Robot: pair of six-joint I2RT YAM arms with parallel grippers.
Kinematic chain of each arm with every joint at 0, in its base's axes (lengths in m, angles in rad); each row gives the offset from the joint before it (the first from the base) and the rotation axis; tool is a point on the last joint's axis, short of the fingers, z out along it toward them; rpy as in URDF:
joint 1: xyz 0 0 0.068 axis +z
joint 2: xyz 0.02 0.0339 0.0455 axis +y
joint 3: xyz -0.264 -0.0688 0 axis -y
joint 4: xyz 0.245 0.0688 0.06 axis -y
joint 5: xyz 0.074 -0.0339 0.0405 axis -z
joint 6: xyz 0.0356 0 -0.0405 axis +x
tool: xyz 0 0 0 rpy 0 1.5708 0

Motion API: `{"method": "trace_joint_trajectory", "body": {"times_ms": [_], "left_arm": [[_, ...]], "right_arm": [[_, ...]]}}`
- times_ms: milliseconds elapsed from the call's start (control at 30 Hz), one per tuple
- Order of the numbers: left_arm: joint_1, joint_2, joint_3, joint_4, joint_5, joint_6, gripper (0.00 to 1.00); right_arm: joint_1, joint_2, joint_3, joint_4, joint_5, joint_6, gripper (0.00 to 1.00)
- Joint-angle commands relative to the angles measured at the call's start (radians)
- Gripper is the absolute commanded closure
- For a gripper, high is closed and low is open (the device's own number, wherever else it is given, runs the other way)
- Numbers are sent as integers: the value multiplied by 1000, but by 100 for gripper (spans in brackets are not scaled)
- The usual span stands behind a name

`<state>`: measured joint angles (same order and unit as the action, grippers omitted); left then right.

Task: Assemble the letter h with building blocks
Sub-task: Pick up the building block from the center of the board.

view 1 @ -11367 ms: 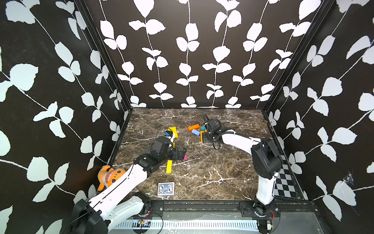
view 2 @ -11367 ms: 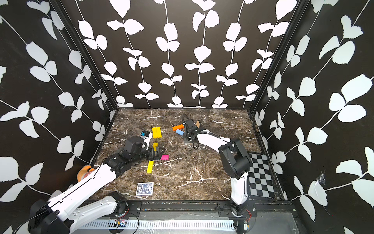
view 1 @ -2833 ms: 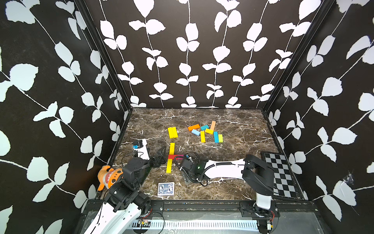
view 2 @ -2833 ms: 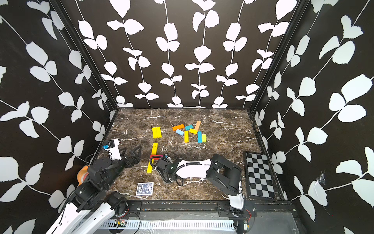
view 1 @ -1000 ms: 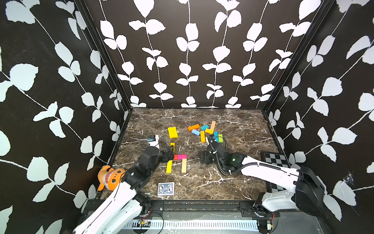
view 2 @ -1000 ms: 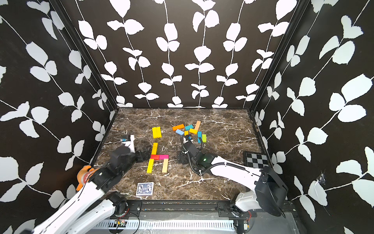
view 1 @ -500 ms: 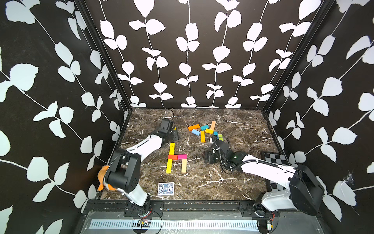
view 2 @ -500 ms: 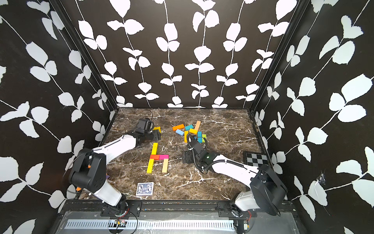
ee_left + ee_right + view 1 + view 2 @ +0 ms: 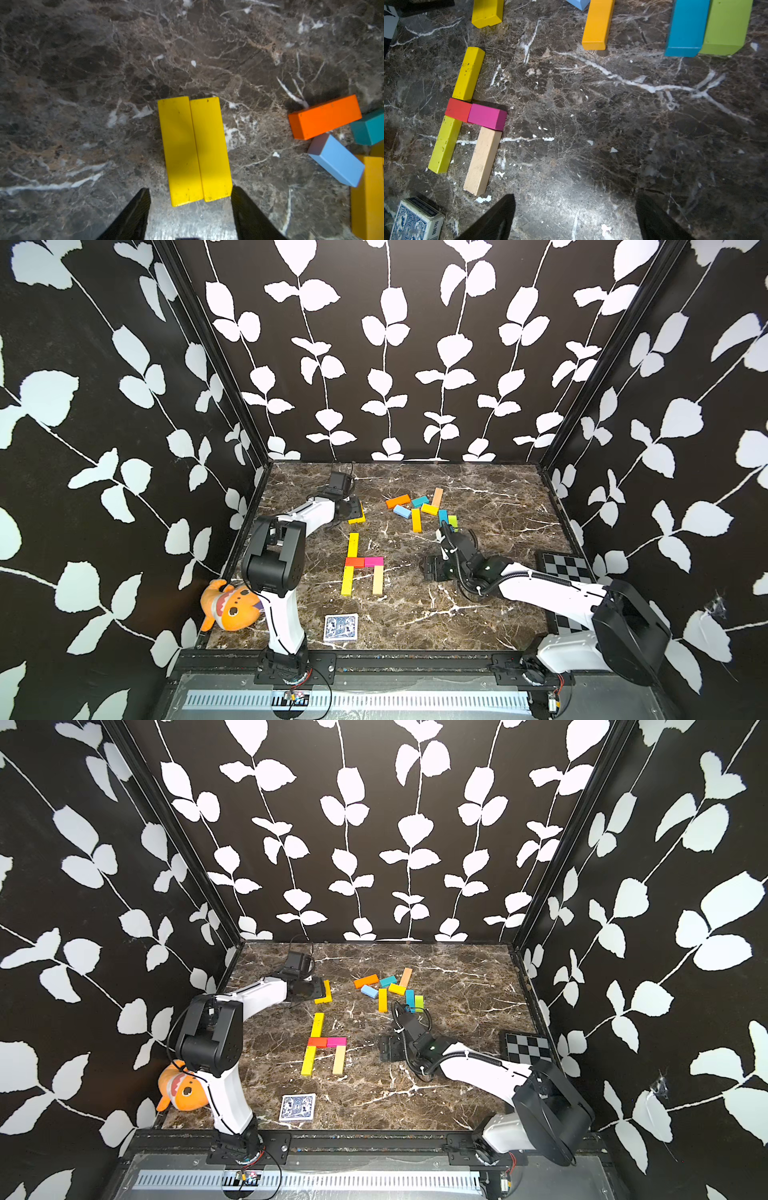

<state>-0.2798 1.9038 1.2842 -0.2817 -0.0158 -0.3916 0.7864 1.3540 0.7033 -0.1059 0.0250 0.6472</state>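
Both top views show us the marble bench (image 9: 415,626). Left of its centre lies the letter h (image 9: 363,561): two yellow stem bars, a red and pink crossbar and a tan leg, all touching. Farther back and to the right sit the loose building blocks (image 9: 430,509). Our right gripper (image 9: 434,568) hovers over bare marble right of the h, jaws wide apart, holding nothing. Our left gripper (image 9: 189,188) straddles one end of two yellow blocks (image 9: 195,149) lying side by side. Its jaws stand apart, with a gap on one side.
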Motion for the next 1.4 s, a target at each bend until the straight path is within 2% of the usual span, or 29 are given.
{"method": "trace_joint_trajectory", "body": {"times_ms": [0, 200, 400, 533, 733, 833, 967, 1167, 1267, 1300, 1367], "left_arm": [[-12, -39, -41, -46, 7, 28, 36], [-15, -24, -76, -29, 16, 35, 43], [-15, 20, -51, -59, -21, 37, 45], [-16, 54, -13, -93, -62, 38, 53], [-14, 97, 40, -116, -107, 43, 50], [-12, 131, 87, -139, -113, 55, 39], [-12, 161, 132, -150, -113, 52, 32], [10, 226, 241, -210, -167, 55, 31], [17, 265, 306, -234, -172, 69, 28], [18, 277, 327, -246, -172, 73, 28], [18, 297, 365, -271, -171, 78, 37]], "right_arm": [[-16, -25, -18, 49, 0, 6, 10], [-36, -12, -16, 58, -22, 1, 10], [-57, -18, -27, 62, -31, 8, 10], [-69, -21, -33, 69, -34, 15, 10], [-87, -22, -36, 81, -54, 17, 10], [-93, -24, -37, 83, -59, 17, 10], [-104, -29, -41, 82, -65, 11, 10], [-115, -32, -51, 90, -78, 10, 10], [-119, -30, -55, 95, -82, 10, 10], [-120, -30, -55, 95, -83, 10, 10], [-122, -29, -55, 96, -86, 10, 10]]}}
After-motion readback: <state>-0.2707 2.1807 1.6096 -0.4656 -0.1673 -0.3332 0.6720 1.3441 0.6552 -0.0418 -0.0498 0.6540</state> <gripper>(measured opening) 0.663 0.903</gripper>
